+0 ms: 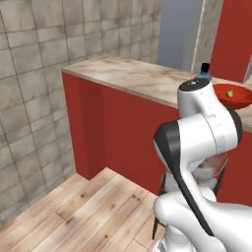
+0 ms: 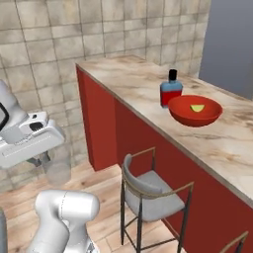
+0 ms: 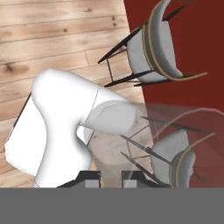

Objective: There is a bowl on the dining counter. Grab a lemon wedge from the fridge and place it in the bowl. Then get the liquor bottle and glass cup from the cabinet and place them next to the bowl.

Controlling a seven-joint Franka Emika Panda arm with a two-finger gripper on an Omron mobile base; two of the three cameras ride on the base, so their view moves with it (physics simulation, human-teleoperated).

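Observation:
A clear glass cup [image 3: 144,144] sits between the fingertips of my gripper [image 3: 110,175], which is shut on it. From the right base the gripper [image 2: 43,159] hangs low at the left with the glass cup [image 2: 57,170] under it, well short of the dining counter [image 2: 133,81]. On that counter stands the red bowl [image 2: 195,112] with the lemon wedge [image 2: 197,107] inside. The liquor bottle [image 2: 171,90] stands touching or just behind the bowl's left rim. From the left base, the bowl [image 1: 235,97], wedge [image 1: 229,93] and bottle [image 1: 204,73] peek over my arm.
Grey-seated bar stools [image 2: 148,190] stand along the counter's red front [image 1: 123,128], and one stool [image 3: 159,41] is seen from above in the hand view. A tiled wall [image 1: 29,98] closes the left side. Wooden floor [image 1: 88,211] lies open beside the base.

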